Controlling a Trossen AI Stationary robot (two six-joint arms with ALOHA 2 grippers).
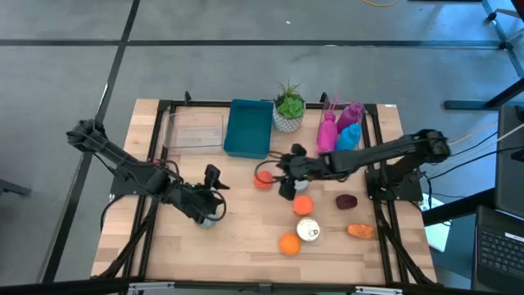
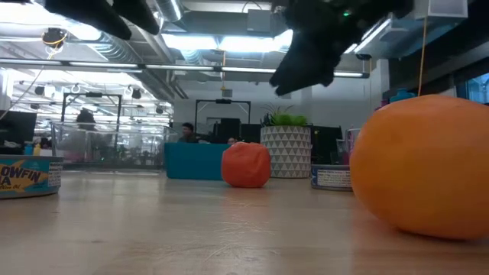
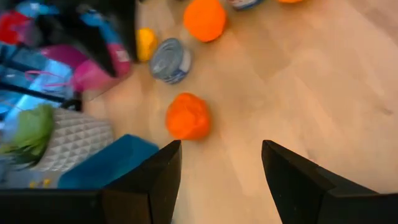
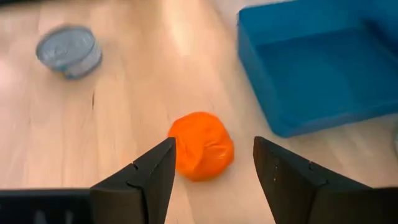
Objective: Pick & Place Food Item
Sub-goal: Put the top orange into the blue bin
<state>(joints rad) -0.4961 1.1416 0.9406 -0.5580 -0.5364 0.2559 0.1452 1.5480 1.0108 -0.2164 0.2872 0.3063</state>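
Observation:
A red-orange, crinkled food item (image 4: 201,144) lies on the wooden table (image 1: 246,238) near its middle, just in front of the blue bin (image 1: 248,127). My right gripper (image 4: 214,146) hovers open above it, reaching in from the table's right, and its fingers frame the item in the right wrist view without touching it. The low view shows that gripper (image 2: 306,53) well above the table and the item (image 2: 246,164). My left gripper (image 1: 214,179) is open over the table's left half, pointing toward the same item (image 3: 188,116).
A tuna can (image 1: 209,220) lies below the left arm. Toward the near right lie an orange ball (image 1: 303,205), a second can (image 1: 308,230), an orange (image 1: 288,243), a dark red piece (image 1: 346,201) and an orange piece (image 1: 360,231). At the far edge stand a potted plant (image 1: 288,106), bottles (image 1: 340,127) and a clear container (image 1: 195,131).

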